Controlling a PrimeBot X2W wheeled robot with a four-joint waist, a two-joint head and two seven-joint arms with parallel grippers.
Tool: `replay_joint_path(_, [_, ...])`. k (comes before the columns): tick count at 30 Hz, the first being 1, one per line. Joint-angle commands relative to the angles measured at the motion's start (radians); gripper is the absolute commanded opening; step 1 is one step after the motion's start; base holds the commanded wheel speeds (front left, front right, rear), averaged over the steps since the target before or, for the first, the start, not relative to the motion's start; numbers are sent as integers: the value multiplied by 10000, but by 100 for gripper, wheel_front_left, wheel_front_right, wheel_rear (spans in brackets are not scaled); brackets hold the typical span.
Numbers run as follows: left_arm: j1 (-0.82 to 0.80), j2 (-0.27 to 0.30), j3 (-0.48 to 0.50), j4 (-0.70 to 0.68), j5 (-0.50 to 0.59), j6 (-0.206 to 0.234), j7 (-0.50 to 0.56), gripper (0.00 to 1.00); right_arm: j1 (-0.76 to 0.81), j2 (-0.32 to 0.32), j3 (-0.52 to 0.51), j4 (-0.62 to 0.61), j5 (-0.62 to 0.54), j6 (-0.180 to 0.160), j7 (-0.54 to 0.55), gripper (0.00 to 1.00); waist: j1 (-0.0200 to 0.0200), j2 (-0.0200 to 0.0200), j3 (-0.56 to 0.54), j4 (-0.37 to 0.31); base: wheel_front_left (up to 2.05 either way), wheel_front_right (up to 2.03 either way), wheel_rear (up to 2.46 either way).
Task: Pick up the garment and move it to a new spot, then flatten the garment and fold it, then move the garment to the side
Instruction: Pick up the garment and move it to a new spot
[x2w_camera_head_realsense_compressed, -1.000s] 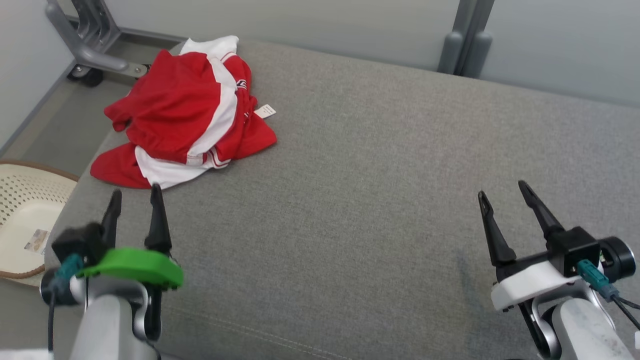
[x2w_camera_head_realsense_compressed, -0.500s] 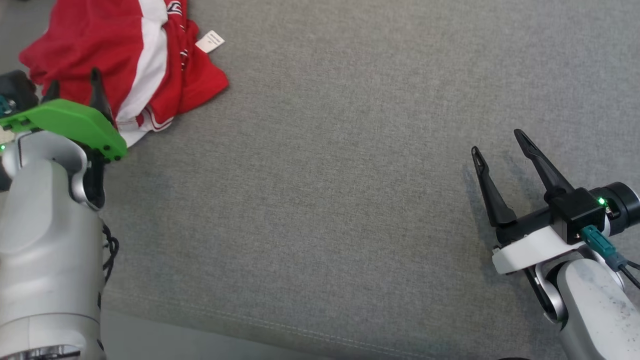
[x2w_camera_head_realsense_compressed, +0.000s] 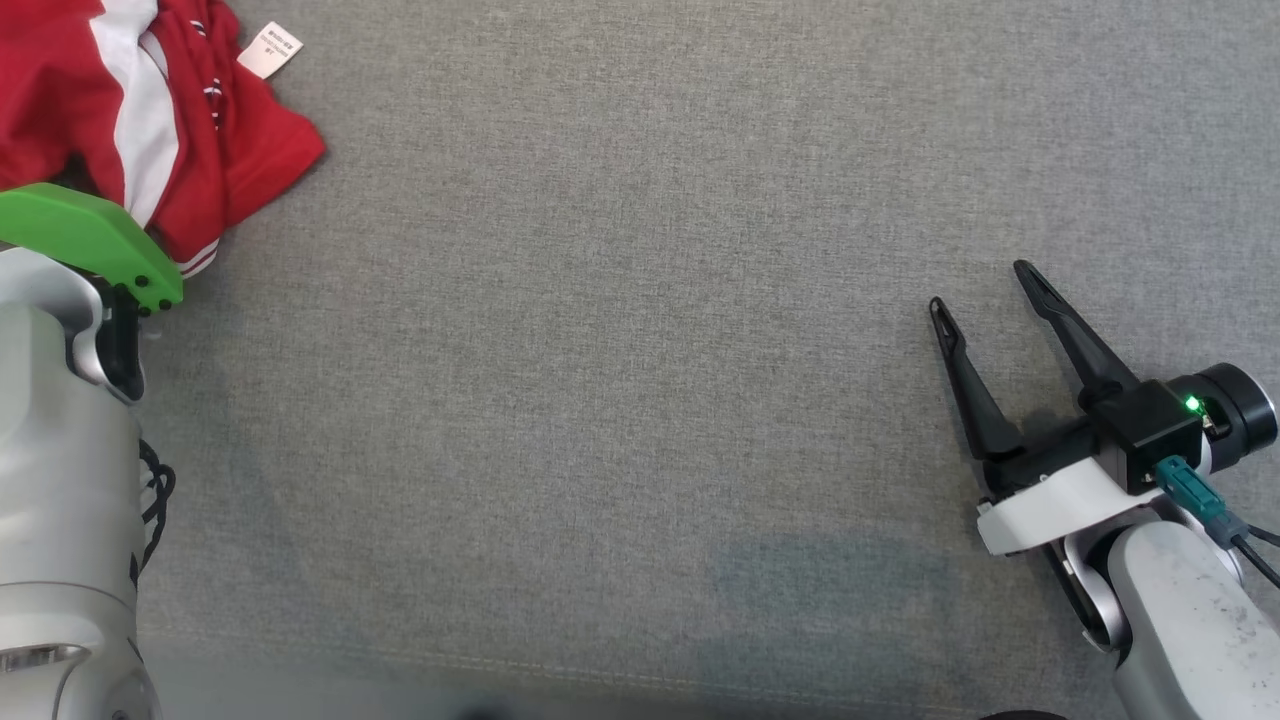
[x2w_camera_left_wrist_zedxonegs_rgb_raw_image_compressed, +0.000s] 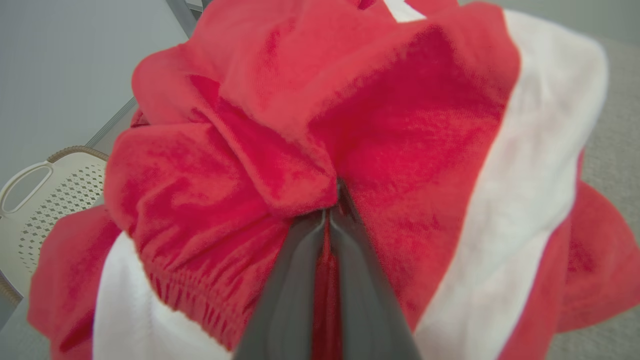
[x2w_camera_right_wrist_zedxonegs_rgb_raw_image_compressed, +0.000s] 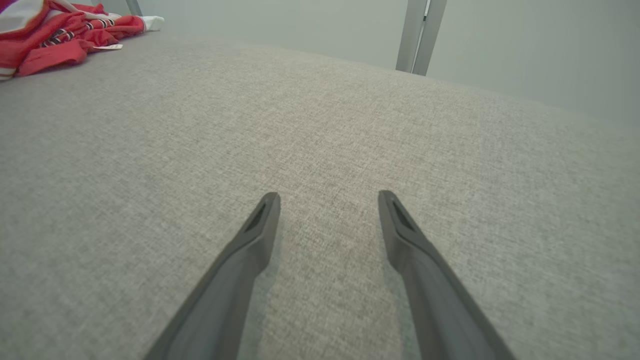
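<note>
The red and white garment (x2w_camera_head_realsense_compressed: 250, 150) lies crumpled at the far left corner of the grey cushioned surface (x2w_camera_head_realsense_compressed: 600, 350). In the left wrist view the garment (x2w_camera_left_wrist_zedxonegs_rgb_raw_image_compressed: 410, 125) is very close, and my left gripper (x2w_camera_left_wrist_zedxonegs_rgb_raw_image_compressed: 332, 210) is shut on a fold of its red cloth. From the head camera, the green wrist cover (x2w_camera_head_realsense_compressed: 85, 235) hides the left fingers at the garment's near edge. My right gripper (x2w_camera_head_realsense_compressed: 980, 287) rests low over bare cushion at the right, open and holding nothing (x2w_camera_right_wrist_zedxonegs_rgb_raw_image_compressed: 328, 195). The garment (x2w_camera_right_wrist_zedxonegs_rgb_raw_image_compressed: 60, 30) lies far to its left.
A white perforated basket (x2w_camera_left_wrist_zedxonegs_rgb_raw_image_compressed: 45, 200) stands beyond the cushion's left edge. A white label (x2w_camera_head_realsense_compressed: 270, 50) sticks out of the garment. A grey metal post (x2w_camera_right_wrist_zedxonegs_rgb_raw_image_compressed: 417, 35) rises behind the cushion's far edge. The cushion's front seam runs near the bottom of the head view.
The head camera has tilted down and shifted. My left arm reached forward into the garment and its fingers closed on the cloth. The right gripper stayed open and moved down.
</note>
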Motion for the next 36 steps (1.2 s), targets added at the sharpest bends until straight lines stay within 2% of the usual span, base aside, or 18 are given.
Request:
replay_joint_path(1, [-225,-57,-14,87,-53,-66,-258,0,187,55,-85,72,74,-6,-32,100,-2,0,-63,-13,0,0,0])
replay_joint_path(11, [-382,-240,-494,-1,210,-369,-1717,0,760,586,-172,419,162,-6,-32,100,-2,0,-1309,354,0,0,0])
replay_joint_path(16, [-357,-360,-898,-386,460,-520,-1939,0,1006,872,-98,569,224,-6,-32,100,-2,0,-1967,343,0,0,0])
replay_joint_path(21, [-71,-725,-1501,-1160,642,-740,-1963,0,1296,1207,-134,696,313,-6,-32,100,-2,0,-2743,113,0,0,0])
replay_joint_path(28, [859,-1462,-2648,-3125,388,-918,-1062,0,1791,1609,-351,749,392,-6,-32,100,-2,0,-3516,-489,0,0,0])
replay_joint_path(36, [2674,-1833,-4749,-7131,-848,-905,851,0,2061,1860,-637,700,442,-6,-34,100,-2,0,-3700,-1409,0,0,0])
